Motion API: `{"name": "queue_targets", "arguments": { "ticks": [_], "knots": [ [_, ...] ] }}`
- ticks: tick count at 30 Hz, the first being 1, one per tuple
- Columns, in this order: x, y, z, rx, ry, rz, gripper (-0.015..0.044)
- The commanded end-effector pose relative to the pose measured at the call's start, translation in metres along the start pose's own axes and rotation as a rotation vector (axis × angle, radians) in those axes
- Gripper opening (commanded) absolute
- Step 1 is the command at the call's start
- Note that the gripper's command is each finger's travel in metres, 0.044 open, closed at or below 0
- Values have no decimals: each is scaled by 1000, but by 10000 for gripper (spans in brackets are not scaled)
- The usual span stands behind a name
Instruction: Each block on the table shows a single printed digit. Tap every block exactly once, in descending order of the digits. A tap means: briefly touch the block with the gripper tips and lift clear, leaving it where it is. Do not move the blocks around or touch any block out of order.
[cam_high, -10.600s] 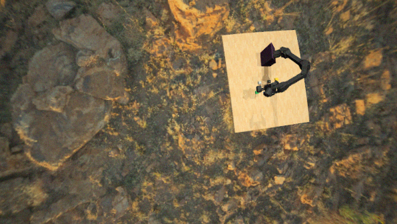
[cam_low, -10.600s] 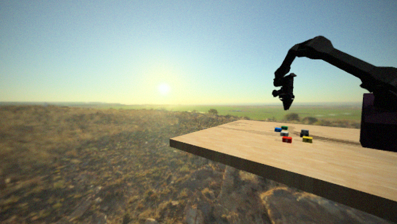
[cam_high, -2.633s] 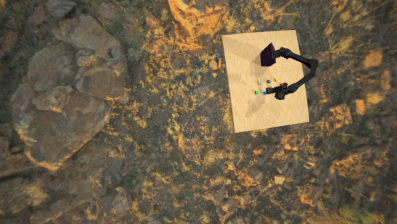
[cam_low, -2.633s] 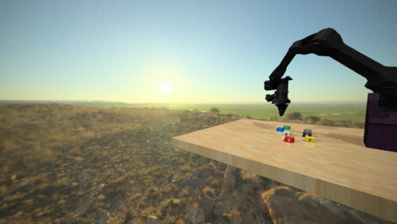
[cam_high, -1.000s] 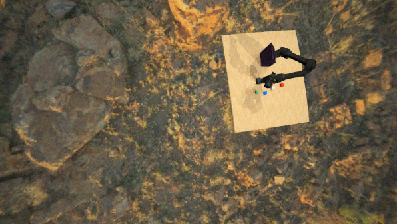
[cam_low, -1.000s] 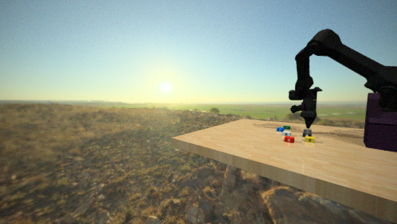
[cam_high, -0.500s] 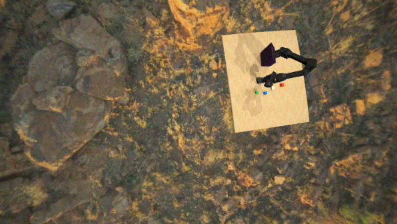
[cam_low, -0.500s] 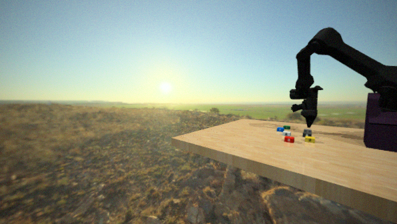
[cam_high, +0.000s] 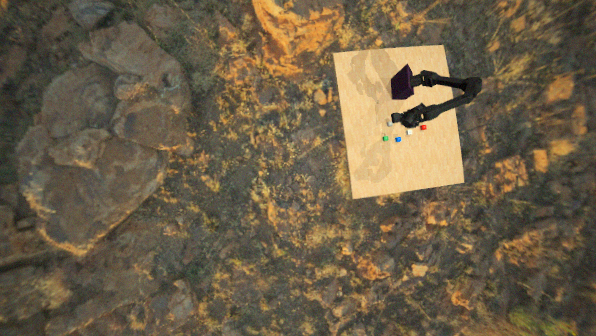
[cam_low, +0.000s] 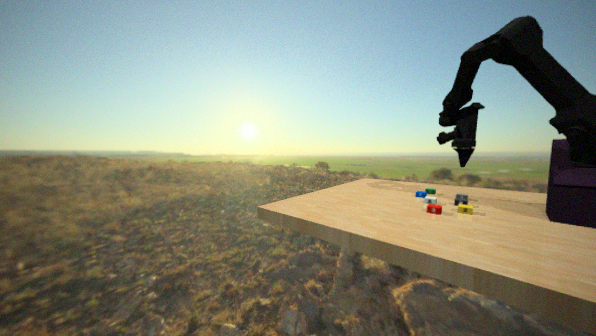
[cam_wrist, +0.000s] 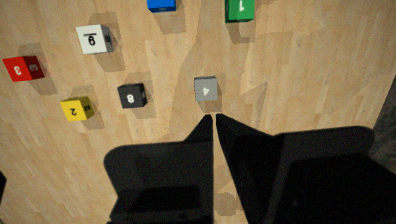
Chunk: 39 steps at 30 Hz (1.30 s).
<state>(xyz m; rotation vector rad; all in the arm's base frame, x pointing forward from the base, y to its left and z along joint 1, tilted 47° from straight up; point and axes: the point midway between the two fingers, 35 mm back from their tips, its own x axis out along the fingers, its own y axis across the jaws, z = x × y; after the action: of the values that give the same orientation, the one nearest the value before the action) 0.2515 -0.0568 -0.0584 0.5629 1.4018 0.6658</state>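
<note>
From left to right in the wrist view, you have the red block (cam_high: 423, 127) (cam_low: 434, 209) (cam_wrist: 23, 68), yellow block (cam_low: 465, 209) (cam_wrist: 76, 109), white block (cam_high: 410, 132) (cam_low: 430, 200) (cam_wrist: 94, 39), black block (cam_wrist: 132, 95), blue block (cam_high: 398, 139) (cam_low: 420, 194) (cam_wrist: 161, 5), gray block (cam_high: 390, 124) (cam_wrist: 205, 89) and green block (cam_high: 385, 138) (cam_low: 430, 191) (cam_wrist: 239, 10). Your pincer (cam_low: 463, 165) (cam_wrist: 213, 119) hangs above the table (cam_high: 400, 170) (cam_low: 350, 215) (cam_wrist: 300, 70), nearly closed, gripping nothing.

Your table (cam_high: 370, 175) (cam_low: 360, 220) looks like pale wood with a visible grain; its top reads as smooth, with a faint sheen. Below the table you have rough, dry scrub ground (cam_high: 240, 280) (cam_low: 125, 250) and coarse, weathered rock (cam_high: 90, 185) (cam_low: 450, 305). On the table, your red block (cam_high: 423, 127) (cam_low: 434, 209) (cam_wrist: 22, 69) looks like smooth plastic, as do the yellow block (cam_low: 465, 209) (cam_wrist: 76, 109) and the green block (cam_high: 385, 138) (cam_low: 430, 191) (cam_wrist: 239, 11). Above the table, your gripper (cam_low: 463, 165) (cam_wrist: 213, 119) looks matt black, its material hard to tell. The purple base box (cam_high: 401, 84) (cam_low: 570, 195) at the table looks flat-faced and matt.
</note>
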Motion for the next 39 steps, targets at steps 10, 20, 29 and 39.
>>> {"name": "queue_targets", "arguments": {
  "ticks": [10,20,29,39],
  "knots": [
    [-9,132,56,2,11,-43,20],
    [-8,264,46,-6,14,18,20],
    [50,265,48,-7,15,16,20],
    [74,267,45,-6,14,22,20]
  ]
}}
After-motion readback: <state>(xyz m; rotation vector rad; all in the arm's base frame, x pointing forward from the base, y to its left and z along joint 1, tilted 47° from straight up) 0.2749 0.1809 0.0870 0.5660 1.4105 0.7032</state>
